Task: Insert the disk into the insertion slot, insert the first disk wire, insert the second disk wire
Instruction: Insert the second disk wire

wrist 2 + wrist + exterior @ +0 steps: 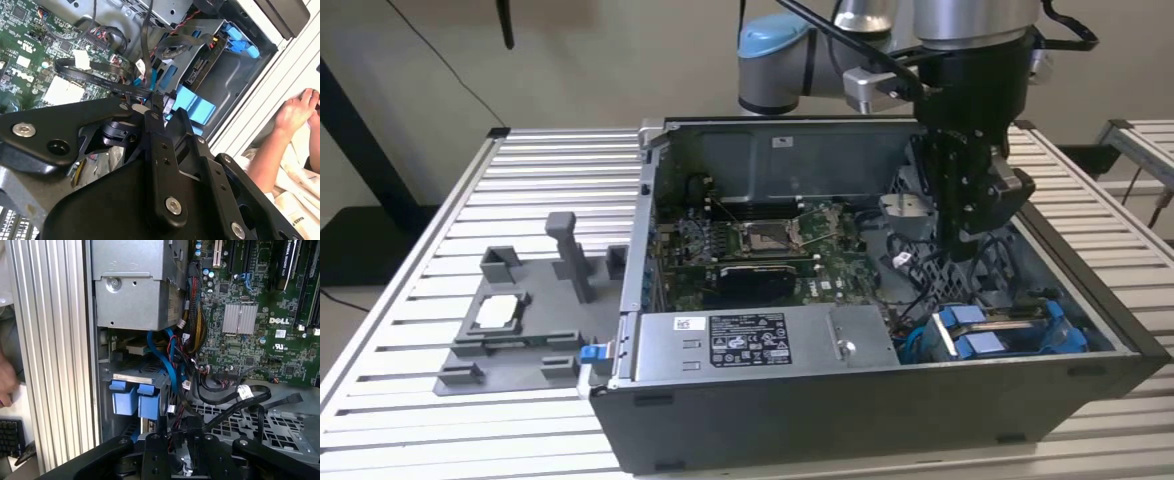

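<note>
Here claw (970,245) hovers inside case near insertion slot (1001,330); grip state unclear.

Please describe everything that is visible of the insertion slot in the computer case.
The insertion slot is a grey metal bay in the open case's corner, at the exterior view's lower right, beside the long grey box. Bright blue plastic tabs stand at its mouth, and a blue cable runs past them. The gripper hangs above it, among black wires, apart from it.

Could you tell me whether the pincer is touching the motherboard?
Cannot tell: in the exterior view the pincer hangs inside the case beside the motherboard, its tips hidden among cables.
</note>
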`<state>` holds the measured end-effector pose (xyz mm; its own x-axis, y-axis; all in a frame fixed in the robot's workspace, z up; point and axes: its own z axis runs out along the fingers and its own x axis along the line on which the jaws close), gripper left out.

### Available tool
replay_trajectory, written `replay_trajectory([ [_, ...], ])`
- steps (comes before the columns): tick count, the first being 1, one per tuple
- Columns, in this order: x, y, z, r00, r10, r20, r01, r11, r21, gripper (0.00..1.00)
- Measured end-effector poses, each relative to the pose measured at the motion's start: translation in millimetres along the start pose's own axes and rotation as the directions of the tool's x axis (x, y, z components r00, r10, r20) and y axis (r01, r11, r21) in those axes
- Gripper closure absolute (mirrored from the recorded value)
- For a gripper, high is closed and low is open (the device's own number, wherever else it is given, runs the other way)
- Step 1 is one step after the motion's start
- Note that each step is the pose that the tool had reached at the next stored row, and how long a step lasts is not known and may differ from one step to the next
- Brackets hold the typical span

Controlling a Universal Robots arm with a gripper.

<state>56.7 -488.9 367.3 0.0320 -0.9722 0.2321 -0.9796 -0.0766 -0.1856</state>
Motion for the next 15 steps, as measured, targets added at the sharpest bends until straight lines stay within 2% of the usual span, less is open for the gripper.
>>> replay_trajectory([
  [2, 0.0, -0.1, 0.1, 1.0, 0.0, 0.0002, 0.0, 1.0, 0.0001, 0.71],
  [3, 0.2, -0.3, 0.3, 1.0, 0.0, 0.0003, 0.0, 1.0, 0.0001, 0.78],
  [4, 0.5, -0.6, 0.5, 1.0, 0.0, 0.0004, 0.0, 1.0, 0.0001, 0.78],
  [5, 1.0, -1.1, 0.6, 1.0, 0.0, 0.0003, 0.0, 1.0, 0.0, 0.84],
  [13, 3.0, -4.8, 1.9, 1.0, -0.001, 0.0005, 0.001, 1.0, -0.0029, 0.84],
  [14, 3.0, -5.1, 2.0, 1.0, -0.001, 0.0004, 0.001, 1.0, -0.0035, 0.82],
  [15, 3.0, -5.4, 2.1, 1.0, -0.001, 0.0005, 0.001, 1.0, -0.0043, 0.76],
])
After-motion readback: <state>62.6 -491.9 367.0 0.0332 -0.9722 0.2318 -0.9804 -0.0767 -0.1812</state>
